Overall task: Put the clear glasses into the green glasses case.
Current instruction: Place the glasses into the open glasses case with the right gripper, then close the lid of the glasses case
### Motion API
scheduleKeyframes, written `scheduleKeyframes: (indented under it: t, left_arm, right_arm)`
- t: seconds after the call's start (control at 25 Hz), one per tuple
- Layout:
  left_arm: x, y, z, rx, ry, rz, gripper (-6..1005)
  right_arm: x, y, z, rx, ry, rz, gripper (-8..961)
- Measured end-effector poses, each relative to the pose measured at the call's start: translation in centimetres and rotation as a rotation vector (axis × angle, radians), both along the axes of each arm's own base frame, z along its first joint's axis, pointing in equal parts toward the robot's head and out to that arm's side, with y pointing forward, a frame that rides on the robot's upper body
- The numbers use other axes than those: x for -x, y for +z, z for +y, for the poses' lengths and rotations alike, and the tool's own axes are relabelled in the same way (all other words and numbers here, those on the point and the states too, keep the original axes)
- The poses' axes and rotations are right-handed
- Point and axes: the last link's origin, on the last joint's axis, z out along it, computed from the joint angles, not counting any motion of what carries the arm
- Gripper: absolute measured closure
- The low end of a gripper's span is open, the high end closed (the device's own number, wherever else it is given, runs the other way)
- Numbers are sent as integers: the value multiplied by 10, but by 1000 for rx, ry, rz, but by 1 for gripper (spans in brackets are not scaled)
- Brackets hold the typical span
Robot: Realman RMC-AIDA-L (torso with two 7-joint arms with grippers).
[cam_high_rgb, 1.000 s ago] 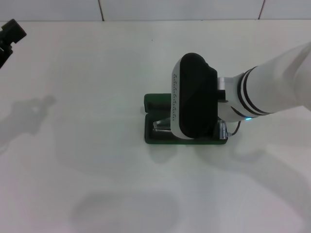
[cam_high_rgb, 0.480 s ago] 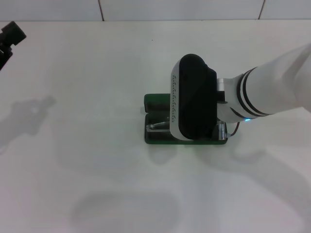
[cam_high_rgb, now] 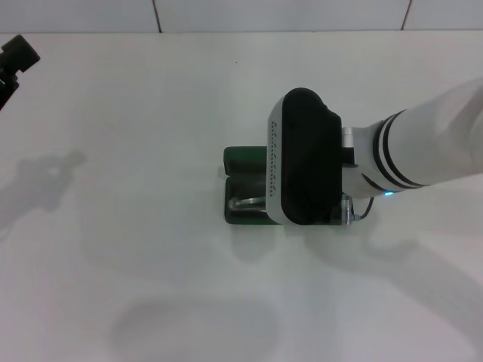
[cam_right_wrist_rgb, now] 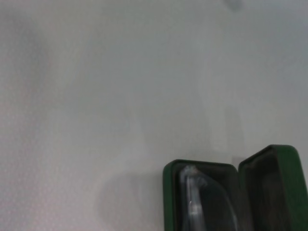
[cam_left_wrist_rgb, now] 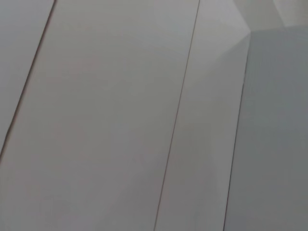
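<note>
The green glasses case lies open in the middle of the white table, its lid on the far side. Most of it is covered by my right arm's black wrist housing, which hangs right over it. The clear glasses show as a faint glint at the left end of the case's base. In the right wrist view the case is open, with the clear glasses lying inside on the dark lining and the lid raised beside them. My left gripper is parked at the far left edge.
The bare white table surrounds the case on all sides. A tiled wall runs along the back edge. The left wrist view shows only pale wall panels.
My right arm's housing has shifted slightly toward the near edge and to the right over the case. The case itself stays in place.
</note>
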Motion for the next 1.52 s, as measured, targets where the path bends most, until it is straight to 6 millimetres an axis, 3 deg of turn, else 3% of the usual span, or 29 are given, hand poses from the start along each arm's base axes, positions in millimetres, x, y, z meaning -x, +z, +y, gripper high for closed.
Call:
scheduleKeyframes:
  t: [0.52,0.96,1.32,1.52]
  left_arm:
    - [2,-1,-2,1,7,-2,953]
    - [2,0,-3,0,11,-7,953]
    - [3,-1,-5,9,14,-9,952]
    - [1,0,-3,40,13,-6,952]
  right_arm:
    - [4,6,-11,-3,3,45,793]
    - [32,18,-10,-95,98,279,792]
    - [40,40,-9,-226,151,496,790]
    - [31,70,3,-326,46,655,790]
